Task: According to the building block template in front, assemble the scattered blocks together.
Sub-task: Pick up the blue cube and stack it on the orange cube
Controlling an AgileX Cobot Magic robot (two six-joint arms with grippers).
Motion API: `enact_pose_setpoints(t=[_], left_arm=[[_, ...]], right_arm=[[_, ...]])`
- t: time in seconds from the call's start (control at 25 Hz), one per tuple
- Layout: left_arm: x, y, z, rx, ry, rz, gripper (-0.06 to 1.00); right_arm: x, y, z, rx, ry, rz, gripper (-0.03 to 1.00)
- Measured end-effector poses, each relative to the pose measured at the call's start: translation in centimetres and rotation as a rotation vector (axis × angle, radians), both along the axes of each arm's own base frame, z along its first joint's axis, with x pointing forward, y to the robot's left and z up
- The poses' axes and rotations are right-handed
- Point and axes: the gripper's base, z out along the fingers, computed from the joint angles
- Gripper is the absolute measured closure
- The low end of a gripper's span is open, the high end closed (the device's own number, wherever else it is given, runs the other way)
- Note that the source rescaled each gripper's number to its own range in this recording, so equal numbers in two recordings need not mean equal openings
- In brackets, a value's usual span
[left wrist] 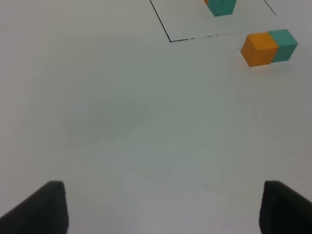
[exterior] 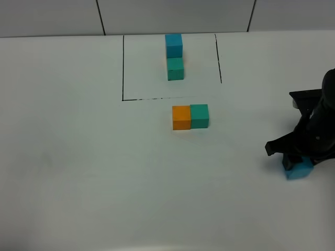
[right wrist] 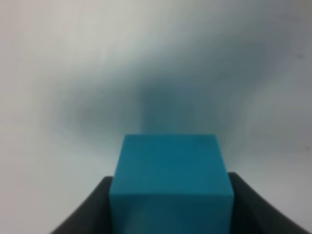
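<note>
Blue and matte, a sharp-edged cube (right wrist: 170, 180) sits clamped in my right pincer (right wrist: 170, 217), one dark finger pressed against each of its flat sides. Pincer and cube are low over the white table (exterior: 78, 167), at about 4 o'clock from the loose pair; I cannot tell whether the cube touches the surface.

My left pincer (left wrist: 163, 209) hangs with its blunt black fingertips (left wrist: 41, 209) wide apart, with only smooth pale tabletop between them.

Farther out, at mid-table, an orange cube (exterior: 181, 117) and a teal-green cube (exterior: 199, 115) stand flush, face against face, the orange at 9 o'clock of the green. Both are the same size and have the same dull finish.

Just beyond them runs a thin black line (exterior: 123, 68), drawn as a rectangular frame; its near edge looks faint and broken in places. Inside the frame, at 12 o'clock from the pair, stands the template (exterior: 174, 57). Its three cubes are joined, a blue block (exterior: 174, 45) on top of an orange one at 12 o'clock of a green block (exterior: 175, 68).
</note>
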Motion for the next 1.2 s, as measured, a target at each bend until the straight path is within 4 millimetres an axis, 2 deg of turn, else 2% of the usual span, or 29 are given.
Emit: enact_pose_setpoints(t=[0.08,0.28,0.4,0.48,0.68,0.88,1.2], left_arm=[[0.0,0.0,0.0,0.0,0.0,0.0,0.17],[0.0,0.0,0.0,0.0,0.0,0.0,0.17],[0.0,0.0,0.0,0.0,0.0,0.0,0.17],[0.0,0.0,0.0,0.0,0.0,0.0,0.17],[0.0,0.0,0.0,0.0,0.0,0.0,0.17],[0.0,0.0,0.0,0.0,0.0,0.0,0.17],[0.0,0.0,0.0,0.0,0.0,0.0,0.17]], right_arm=[[0.2,1.4,1.8,-0.02,-0.028,0.171,0.95],[0.7,7.2,5.4,-0.095,-0.056,0.759,0.95],[1.7,10.9,6.2,-0.118,-0.063,1.066,0.95],[2.9,13.0,6.1,-0.125,-0.058,1.172,0.95],[6.3,17.1,6.0,-0.132,-0.098,1.255,0.95],[8.3,20.0,6.0,-0.127,-0.13,1.333,0.95],[10.4,21.7,4.3,-0.13,-0.157,1.389,0.95]])
